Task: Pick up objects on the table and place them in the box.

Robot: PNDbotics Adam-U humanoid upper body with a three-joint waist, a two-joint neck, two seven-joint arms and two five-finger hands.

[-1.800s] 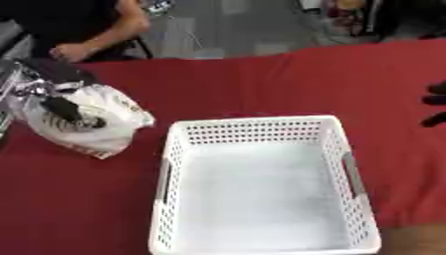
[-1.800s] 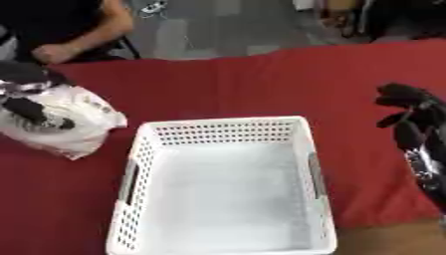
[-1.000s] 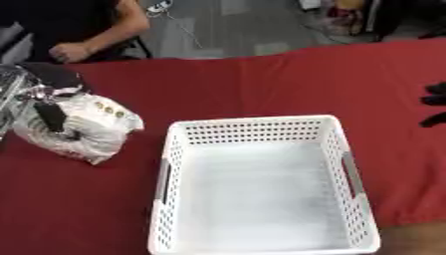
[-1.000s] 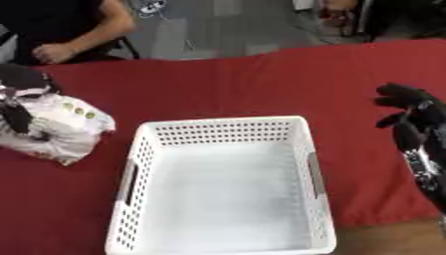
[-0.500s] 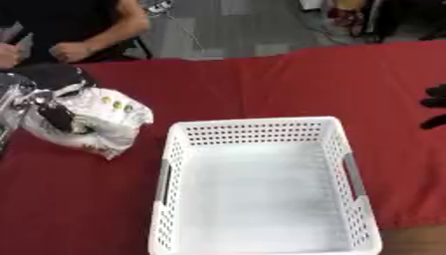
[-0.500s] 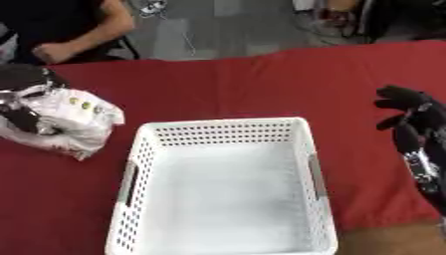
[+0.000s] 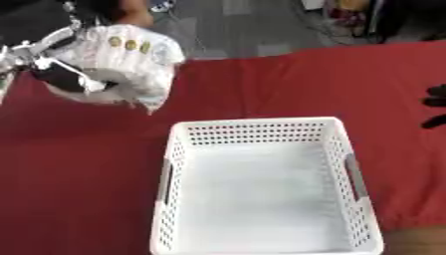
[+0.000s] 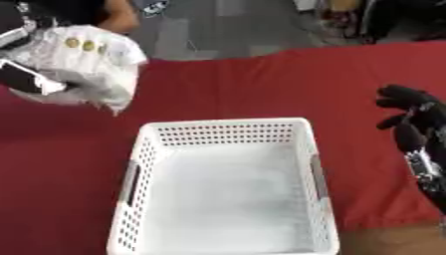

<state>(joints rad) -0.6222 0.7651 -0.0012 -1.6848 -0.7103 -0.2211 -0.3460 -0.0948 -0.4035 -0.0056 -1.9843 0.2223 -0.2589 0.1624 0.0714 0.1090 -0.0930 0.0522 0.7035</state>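
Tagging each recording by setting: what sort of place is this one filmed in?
Probably an indoor lab or demo workspace, not a home: a table under a red cloth, one white perforated basket set out for sorting, grey floor beyond, and the robot's left hand holding a white plastic bag.

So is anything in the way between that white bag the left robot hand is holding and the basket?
Nothing visible. The bag hangs in the left robot hand above the red table, up and left of the basket. The basket looks empty, and only bare cloth lies between them.
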